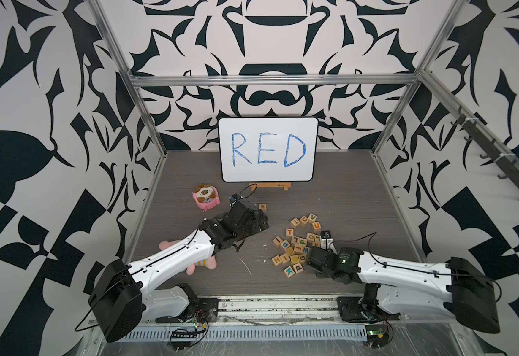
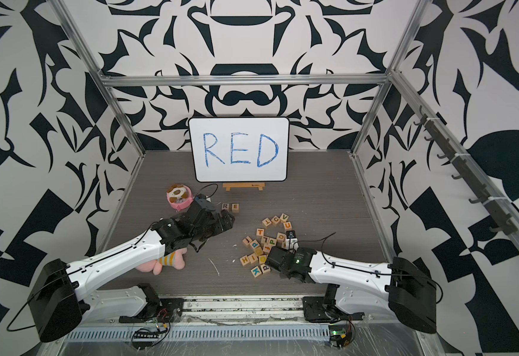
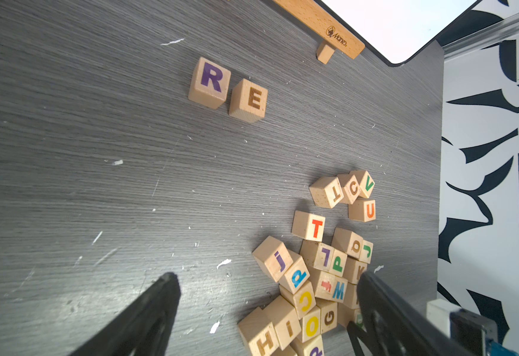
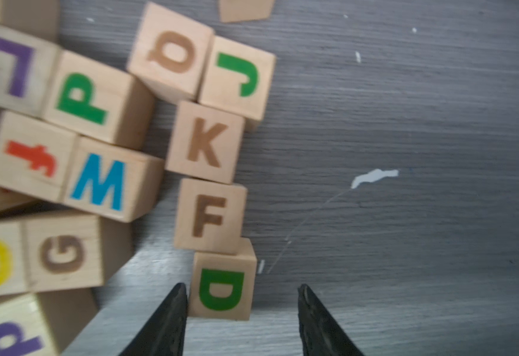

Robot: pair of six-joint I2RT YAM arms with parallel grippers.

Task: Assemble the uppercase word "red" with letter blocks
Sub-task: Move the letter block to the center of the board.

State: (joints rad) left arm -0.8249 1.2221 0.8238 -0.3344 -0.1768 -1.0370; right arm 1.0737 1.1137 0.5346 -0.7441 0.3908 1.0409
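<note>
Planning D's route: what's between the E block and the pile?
Nothing but bare table between E block and pile; left wrist view shows it.

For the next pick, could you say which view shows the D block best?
Right wrist view: the D block sits close, letter legible, inside the open right gripper. In the other views I cannot make it out.

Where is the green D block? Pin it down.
In the right wrist view, the D block sits at the edge of the right-side pile, touching the F block, between the fingers of the open right hand.
</note>
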